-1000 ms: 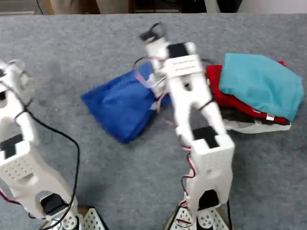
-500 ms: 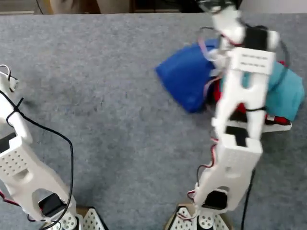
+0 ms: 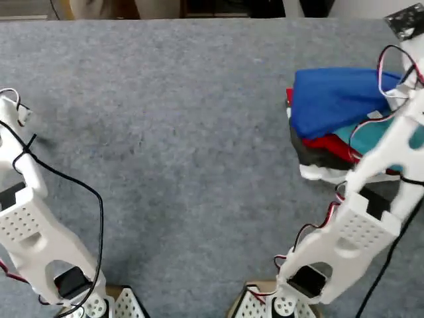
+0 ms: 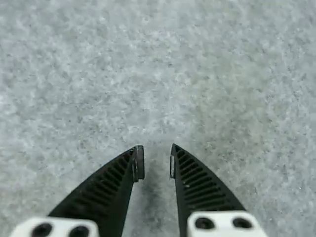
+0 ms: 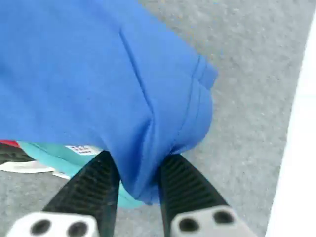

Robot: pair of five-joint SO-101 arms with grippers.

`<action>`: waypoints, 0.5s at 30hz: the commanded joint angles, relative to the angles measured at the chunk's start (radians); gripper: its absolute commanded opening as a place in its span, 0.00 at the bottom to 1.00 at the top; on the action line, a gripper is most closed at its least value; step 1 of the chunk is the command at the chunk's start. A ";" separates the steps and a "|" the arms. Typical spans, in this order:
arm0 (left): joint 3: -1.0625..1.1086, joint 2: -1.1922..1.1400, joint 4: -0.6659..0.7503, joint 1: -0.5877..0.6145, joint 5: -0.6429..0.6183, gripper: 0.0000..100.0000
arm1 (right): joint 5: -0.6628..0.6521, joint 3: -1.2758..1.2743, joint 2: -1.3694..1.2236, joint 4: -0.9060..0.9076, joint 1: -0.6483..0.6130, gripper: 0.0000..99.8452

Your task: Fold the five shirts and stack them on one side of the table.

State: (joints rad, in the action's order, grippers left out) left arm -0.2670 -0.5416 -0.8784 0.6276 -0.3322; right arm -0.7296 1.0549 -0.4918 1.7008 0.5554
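Note:
A folded blue shirt [image 3: 334,99] lies on top of the stack at the table's right side, over a teal shirt [image 3: 372,132], a red shirt [image 3: 326,144], a dark one and a white one [image 3: 318,173]. My right gripper [image 5: 138,173] is shut on the blue shirt [image 5: 94,84], pinching its edge above the teal shirt [image 5: 59,157]; that arm [image 3: 371,199] stretches over the stack. My left gripper [image 4: 154,162] hovers over bare grey cloth at the far left, its fingers a narrow gap apart and holding nothing.
The grey felt table [image 3: 179,132] lies bare across its middle and left. The left arm [image 3: 26,218] stands by the left edge. The table's far right edge [image 5: 296,123] runs close to the stack.
The right arm has carried the blue shirt from the table's middle to the right and brought it onto the stack. The left arm has hardly moved.

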 commanded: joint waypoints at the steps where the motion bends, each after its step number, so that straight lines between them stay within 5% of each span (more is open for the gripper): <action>1: -0.049 0.008 -0.029 -0.014 0.005 0.10 | -0.012 0.064 0.074 0.005 0.047 0.00; 12: -0.049 0.008 -0.032 -0.015 0.005 0.11 | -0.146 0.071 0.074 0.081 0.091 0.00; 15: -0.044 0.008 -0.034 -0.025 0.026 0.11 | -0.138 0.071 0.076 0.084 0.099 0.07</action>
State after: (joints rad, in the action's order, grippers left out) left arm -0.2670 -0.5416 -0.9076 0.6260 -0.3307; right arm -0.8569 1.0702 -0.4918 1.7683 0.6245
